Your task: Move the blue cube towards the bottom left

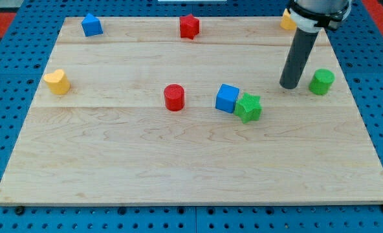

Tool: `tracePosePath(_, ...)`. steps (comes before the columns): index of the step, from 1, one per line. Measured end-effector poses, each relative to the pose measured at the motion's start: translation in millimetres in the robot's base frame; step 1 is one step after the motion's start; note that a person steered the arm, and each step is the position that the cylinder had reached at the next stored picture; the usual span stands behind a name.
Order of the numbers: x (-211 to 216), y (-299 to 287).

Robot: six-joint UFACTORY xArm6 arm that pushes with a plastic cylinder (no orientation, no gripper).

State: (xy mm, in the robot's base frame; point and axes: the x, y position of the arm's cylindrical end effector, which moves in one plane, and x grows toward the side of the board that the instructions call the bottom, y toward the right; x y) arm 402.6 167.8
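The blue cube (pixel 227 98) lies right of the board's centre, touching a green star (pixel 249 107) on its lower right. My tip (pixel 289 86) rests on the board to the cube's right and slightly above it, apart from it, between the green star and a green cylinder (pixel 321 81).
A red cylinder (pixel 174 97) stands left of the blue cube. A yellow block (pixel 57 81) sits at the left edge. A blue block (pixel 92 25), a red star (pixel 189 26) and a yellow block (pixel 286 20), partly hidden by the rod, line the top. The wooden board (pixel 178 168) lies on a blue pegboard.
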Motion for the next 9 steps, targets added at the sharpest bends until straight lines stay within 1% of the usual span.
tracePosePath(1, 5, -27)
tracePosePath(2, 1, -78)
tracePosePath(3, 2, -113)
tracePosePath(4, 29, -114)
tracePosePath(5, 47, -110)
tracePosePath(6, 80, -108)
tracePosePath(8, 128, -90)
tracePosePath(9, 158, -105)
